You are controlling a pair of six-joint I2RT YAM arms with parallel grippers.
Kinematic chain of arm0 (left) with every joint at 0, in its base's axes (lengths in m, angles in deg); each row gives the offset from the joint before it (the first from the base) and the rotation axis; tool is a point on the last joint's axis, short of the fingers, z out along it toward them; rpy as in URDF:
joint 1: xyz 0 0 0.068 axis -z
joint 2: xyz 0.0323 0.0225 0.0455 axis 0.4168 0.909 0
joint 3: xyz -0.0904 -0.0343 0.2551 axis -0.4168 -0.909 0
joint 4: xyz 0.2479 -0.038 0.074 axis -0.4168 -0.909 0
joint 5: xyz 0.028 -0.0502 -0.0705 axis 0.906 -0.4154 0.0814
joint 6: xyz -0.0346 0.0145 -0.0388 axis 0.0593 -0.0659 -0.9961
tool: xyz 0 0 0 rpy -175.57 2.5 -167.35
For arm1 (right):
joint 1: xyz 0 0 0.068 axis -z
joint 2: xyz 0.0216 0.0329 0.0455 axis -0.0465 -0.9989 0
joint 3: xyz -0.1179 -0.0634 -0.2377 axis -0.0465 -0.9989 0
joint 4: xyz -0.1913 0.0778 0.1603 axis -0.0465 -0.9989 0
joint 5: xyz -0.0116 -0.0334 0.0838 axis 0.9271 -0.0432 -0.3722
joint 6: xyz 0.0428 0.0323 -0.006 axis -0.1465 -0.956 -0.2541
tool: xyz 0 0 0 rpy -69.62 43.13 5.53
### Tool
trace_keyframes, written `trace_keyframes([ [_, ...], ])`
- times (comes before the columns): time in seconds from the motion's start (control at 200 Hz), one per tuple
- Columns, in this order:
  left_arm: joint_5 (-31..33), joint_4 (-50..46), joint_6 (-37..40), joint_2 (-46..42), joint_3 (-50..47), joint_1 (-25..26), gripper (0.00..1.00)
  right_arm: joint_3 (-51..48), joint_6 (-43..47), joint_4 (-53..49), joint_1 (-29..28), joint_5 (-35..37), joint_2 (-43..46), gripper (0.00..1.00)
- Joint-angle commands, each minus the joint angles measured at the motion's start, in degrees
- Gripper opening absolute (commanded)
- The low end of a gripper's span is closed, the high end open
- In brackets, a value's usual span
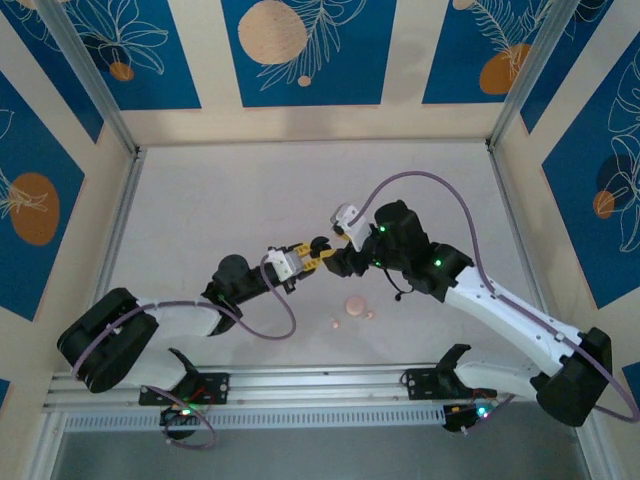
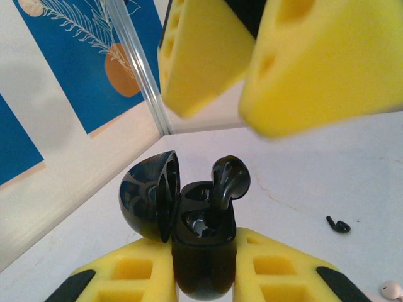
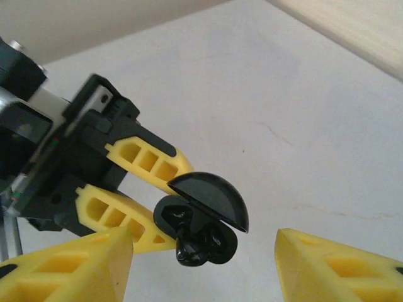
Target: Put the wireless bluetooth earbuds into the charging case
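My left gripper (image 2: 203,264) is clamped on the black charging case (image 2: 201,236), lid (image 2: 148,195) open; one black earbud (image 2: 228,179) stands in it, maybe not fully seated. The right gripper (image 3: 203,251) crowds close, spread and empty. On the table (image 2: 315,170) to the right lie a loose black bud (image 2: 338,224) and a pale bud (image 2: 391,289) cut by the frame edge

right tool (image 2: 233,116) blurred, cropped at top

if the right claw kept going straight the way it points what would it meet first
Probably the open black charging case, with an earbud standing in it, held in the left claw; depth is unclear.
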Motion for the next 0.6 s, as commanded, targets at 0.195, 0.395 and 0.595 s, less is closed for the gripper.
trace_keyframes([
  [0.195, -1.23, 2.95, -1.63, 0.17, -0.63, 0.88, 0.21, -2.77, -7.97, 4.4, 6.71, -16.34, 4.94, 0.62],
  [0.395, -1.58, 3.46, -1.8, 0.18, -0.58, 0.79, 0.21, -4.3, -17.08, 4.83, 14.25, -28.98, 2.19, 0.49],
  [0.595, -1.91, 4.09, -2.08, 0.43, -0.5, 0.79, 0.21, -4.98, -23.65, 9.81, 17.03, -36.45, -3.02, 0.45],
])
